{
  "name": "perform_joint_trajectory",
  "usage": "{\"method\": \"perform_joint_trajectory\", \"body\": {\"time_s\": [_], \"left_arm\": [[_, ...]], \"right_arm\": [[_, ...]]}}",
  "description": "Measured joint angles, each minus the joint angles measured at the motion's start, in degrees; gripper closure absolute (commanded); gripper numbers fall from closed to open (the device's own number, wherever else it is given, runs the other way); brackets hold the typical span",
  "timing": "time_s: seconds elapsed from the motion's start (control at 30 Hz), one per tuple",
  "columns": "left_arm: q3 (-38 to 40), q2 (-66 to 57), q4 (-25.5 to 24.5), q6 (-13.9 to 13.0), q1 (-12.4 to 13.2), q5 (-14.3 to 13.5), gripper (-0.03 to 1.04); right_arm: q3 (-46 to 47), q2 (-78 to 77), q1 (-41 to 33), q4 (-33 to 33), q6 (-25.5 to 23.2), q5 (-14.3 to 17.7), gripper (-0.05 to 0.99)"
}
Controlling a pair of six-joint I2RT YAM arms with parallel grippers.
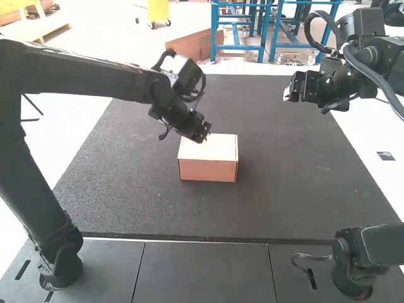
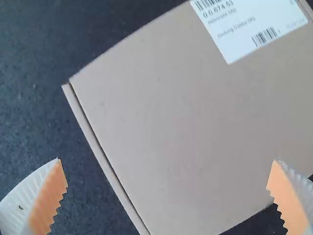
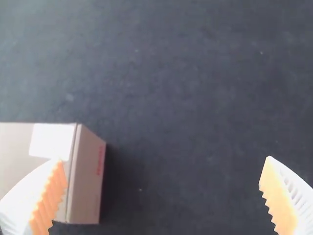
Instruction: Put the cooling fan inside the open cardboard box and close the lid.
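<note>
The left gripper [image 1: 201, 131] is spread wide with nothing between its orange pads [image 2: 49, 196]. It hangs just above 1 corner of the cardboard box [image 1: 208, 158], which sits directly beneath it on the black mat [image 1: 303, 189]. Under the fingers the lid lies flat and shut, with a white label [image 2: 244, 24] on the part farthest from them. With the lid down the fan is hidden and is probably inside. Farther out, well apart from the box and raised above the mat, the right gripper [image 1: 290, 89] is equally wide open and empty. The box should handle as light, with stiff walls but a lid panel that gives under a push, and its smooth faces could slip against the pads. If the lid needs seating, a flat press near its free edge looks best. For a hold, the 2 opposite side walls, low down, are the likely place.
</note>
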State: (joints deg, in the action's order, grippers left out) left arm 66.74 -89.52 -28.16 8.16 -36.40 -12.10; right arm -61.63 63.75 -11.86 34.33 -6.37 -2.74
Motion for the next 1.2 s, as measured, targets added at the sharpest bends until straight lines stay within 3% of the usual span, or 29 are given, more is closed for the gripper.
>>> {"method": "perform_joint_trajectory", "body": {"time_s": [0.13, 0.23, 0.33, 0.43, 0.7, 0.9, 1.2], "left_arm": [[5.6, 6.2, 1.8, 0.1, 4.3, 0.1, 0.04], [7.0, 11.3, 5.9, 0.3, 8.5, 0.3, 0.04], [6.6, 15.7, 9.0, 0.3, 12.3, 0.6, 0.04], [3.3, 19.8, 12.7, 0.2, 14.1, 1.6, 0.04], [-19.9, 33.8, 31.8, 0.0, 16.6, 8.3, 0.04], [-36.2, 47.9, 36.4, 0.0, 17.7, 9.2, 0.04], [-53.8, 63.8, 45.6, -3.7, 23.9, 9.4, 0.07]], "right_arm": [[-0.2, -0.2, 0.0, -2.3, 0.7, -0.8, 0.03], [-0.1, -1.7, 0.0, -4.7, 1.1, -2.1, 0.03], [1.1, -5.3, 0.5, -13.2, 1.4, -2.9, 0.03], [4.4, -10.4, 1.9, -20.7, 2.1, -3.0, 0.03], [15.6, -17.6, 6.6, -27.1, 3.9, -2.7, 0.03], [23.1, -22.5, 8.3, -32.5, 4.5, -0.2, 0.03], [32.5, -26.4, 8.2, -43.2, 6.5, 1.8, 0.03]]}}
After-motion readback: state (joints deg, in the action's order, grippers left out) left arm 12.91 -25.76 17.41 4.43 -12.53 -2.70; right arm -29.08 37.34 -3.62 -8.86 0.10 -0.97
